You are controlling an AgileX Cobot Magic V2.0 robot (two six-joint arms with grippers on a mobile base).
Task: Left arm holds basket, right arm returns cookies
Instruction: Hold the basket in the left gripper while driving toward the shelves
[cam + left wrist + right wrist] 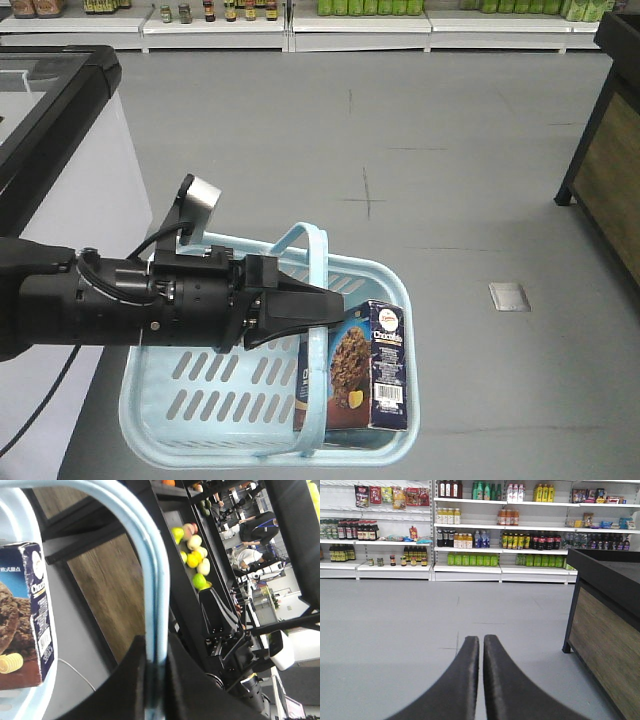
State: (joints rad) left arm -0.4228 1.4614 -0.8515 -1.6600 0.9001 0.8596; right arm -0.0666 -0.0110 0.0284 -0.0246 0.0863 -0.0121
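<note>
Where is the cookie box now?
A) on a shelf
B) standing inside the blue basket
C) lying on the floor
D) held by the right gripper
B: the cookies stand inside the basket, which the left gripper holds; the right gripper is shut and empty.

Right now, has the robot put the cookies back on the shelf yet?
Not yet. Done: the left claw is shut on the handles of the basket, holding it. In hand: the basket; the cookies stand inside the basket, and the right claw is shut and empty, facing the shelves. Left: grab the box and put it back.
</note>
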